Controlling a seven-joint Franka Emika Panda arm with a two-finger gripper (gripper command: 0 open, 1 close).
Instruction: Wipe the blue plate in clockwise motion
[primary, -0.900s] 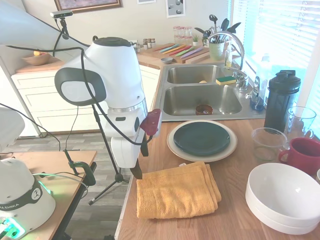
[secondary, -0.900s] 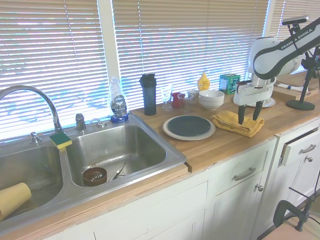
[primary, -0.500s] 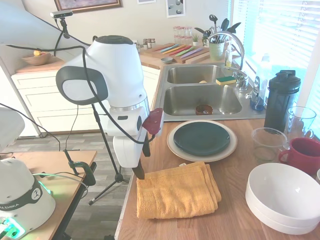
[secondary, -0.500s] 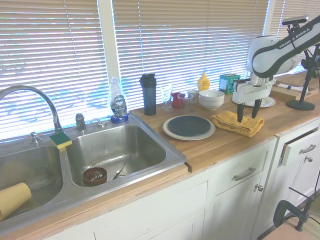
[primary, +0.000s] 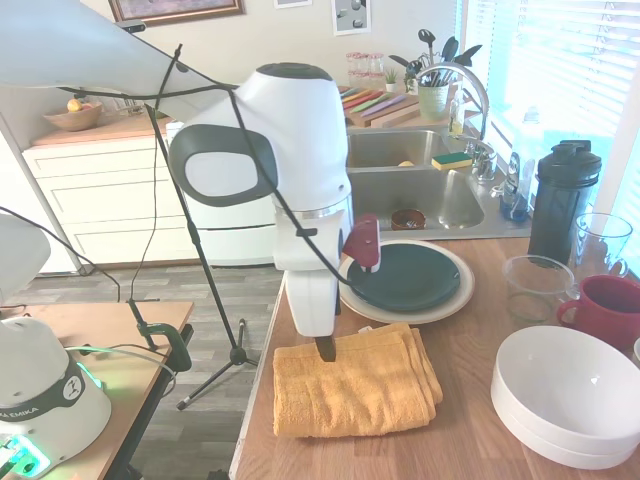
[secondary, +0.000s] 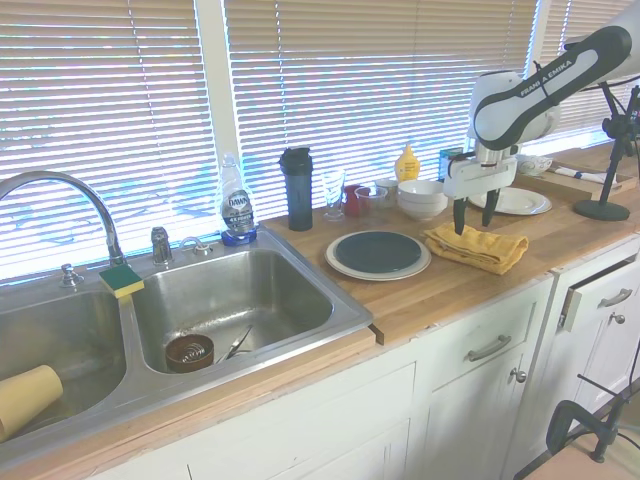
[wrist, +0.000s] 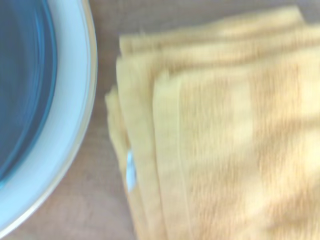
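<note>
The blue plate (primary: 404, 275) sits stacked on a larger cream plate (primary: 452, 298) on the wooden counter (primary: 470, 440), just in front of the sink (primary: 405, 200) edge. Nothing touches it.

Gripper (secondary: 474, 215) hangs over the folded yellow towel (primary: 350, 385), fingers (secondary: 459, 217) spread apart with a clear gap, holding nothing, pointing straight down. Tips are at the towel's plate-side edge; contact with the cloth can't be confirmed. In the first exterior view only one dark finger (primary: 325, 348) shows below the white wrist, over the towel's back edge.

Towel lies just beside the cream plate, near the counter's front edge, folded in several layers. Wrist view, blurry: towel (wrist: 220, 135) layers fill most of it, cream plate rim (wrist: 65, 145) and blue plate (wrist: 20, 90) alongside, a narrow strip of bare wood between them, and a small white tag (wrist: 130, 171) sticking out of the towel folds.

Further along the counter: stacked white bowls (primary: 570, 395), red mug (primary: 610, 310), clear plastic cup (primary: 535, 287), clear glass (primary: 603, 240), black shaker bottle (primary: 563, 200) toward the window side. Dish soap bottle (secondary: 235, 205) at the sink's back rim, green-yellow sponge (primary: 452, 160) by the faucet (primary: 462, 85). Yellow squeeze bottle (secondary: 407, 162) near the blinds behind the bowls.
</note>
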